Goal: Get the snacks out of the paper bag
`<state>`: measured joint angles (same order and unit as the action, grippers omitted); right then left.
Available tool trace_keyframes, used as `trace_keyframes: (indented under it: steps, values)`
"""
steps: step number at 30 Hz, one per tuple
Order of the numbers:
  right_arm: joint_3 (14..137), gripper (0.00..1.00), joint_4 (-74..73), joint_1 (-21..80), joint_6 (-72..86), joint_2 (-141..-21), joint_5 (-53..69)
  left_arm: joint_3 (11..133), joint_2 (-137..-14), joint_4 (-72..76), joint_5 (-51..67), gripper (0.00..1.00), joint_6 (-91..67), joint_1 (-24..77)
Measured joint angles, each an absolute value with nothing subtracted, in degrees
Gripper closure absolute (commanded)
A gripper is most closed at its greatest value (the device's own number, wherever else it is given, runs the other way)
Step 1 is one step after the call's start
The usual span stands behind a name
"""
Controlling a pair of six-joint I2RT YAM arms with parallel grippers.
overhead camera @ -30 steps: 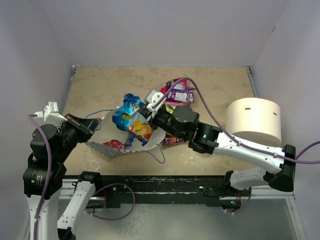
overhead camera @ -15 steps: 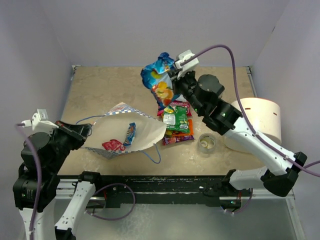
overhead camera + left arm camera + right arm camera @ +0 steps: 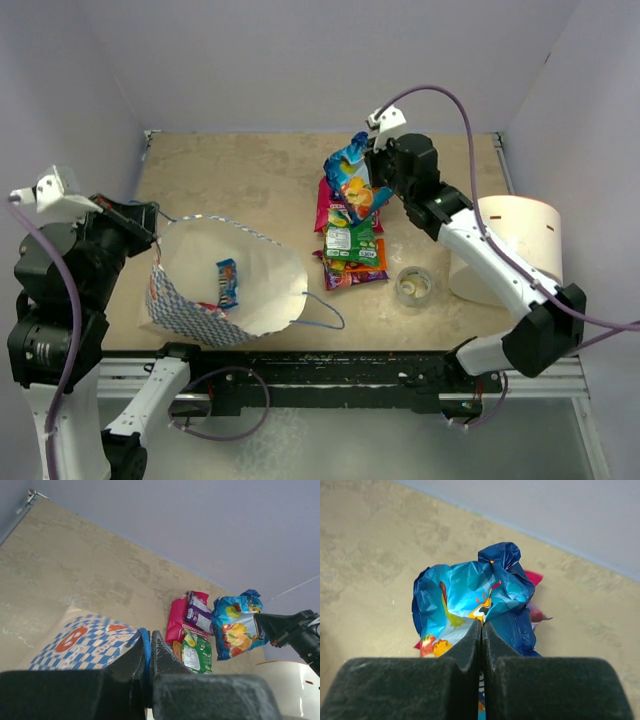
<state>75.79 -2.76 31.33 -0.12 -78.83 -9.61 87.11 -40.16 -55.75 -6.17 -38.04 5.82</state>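
Observation:
My left gripper (image 3: 148, 214) (image 3: 148, 638) is shut on the thin blue cord handle (image 3: 144, 641) of the paper bag (image 3: 250, 300) (image 3: 85, 642). It holds the bag's left side up, and the white inside faces the top camera. A small blue packet (image 3: 227, 283) and a red one (image 3: 206, 304) lie inside. My right gripper (image 3: 374, 166) (image 3: 481, 624) is shut on the crumpled top of a blue snack packet (image 3: 350, 186) (image 3: 460, 597) (image 3: 234, 626), which hangs over the pile of snacks on the table: red-pink (image 3: 324, 206) (image 3: 177, 618), purple (image 3: 198, 614), green (image 3: 349, 240) (image 3: 196, 653) and orange (image 3: 355, 272).
A clear tape roll (image 3: 413, 286) sits right of the snack pile. A big white cylinder roll (image 3: 518, 248) stands at the right edge, close to my right arm. The bag's other blue handle (image 3: 325, 312) trails near the front edge. Walls close the back and sides.
My right gripper lifted the blue packet out of the bag and carried it back and right, over the snack pile. My left gripper rose with the handle, tipping the bag's mouth upward.

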Motion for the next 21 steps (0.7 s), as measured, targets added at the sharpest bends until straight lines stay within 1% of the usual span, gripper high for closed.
trace_keyframes:
  steps: [7, 14, 18, 21]
  values:
    - [74.54, 1.00, -2.24, 28.51, 4.23, -86.83, -1.54, 89.58, -46.02, -51.33, -5.76, 1.00, -26.94, 5.82]
    - [75.18, 1.00, 1.61, 26.37, 9.74, -93.67, 0.30, 91.66, -47.27, -48.49, -4.49, 1.00, -16.19, 5.82]
    - [76.90, 1.00, 3.42, 25.61, 12.36, -97.34, 0.64, 92.42, -48.45, -47.44, 0.34, 1.00, -12.25, 5.82]
    - [77.89, 1.00, 5.54, 25.19, 14.06, -99.53, 0.60, 91.33, -49.58, -46.63, 6.72, 1.00, -12.43, 5.82]
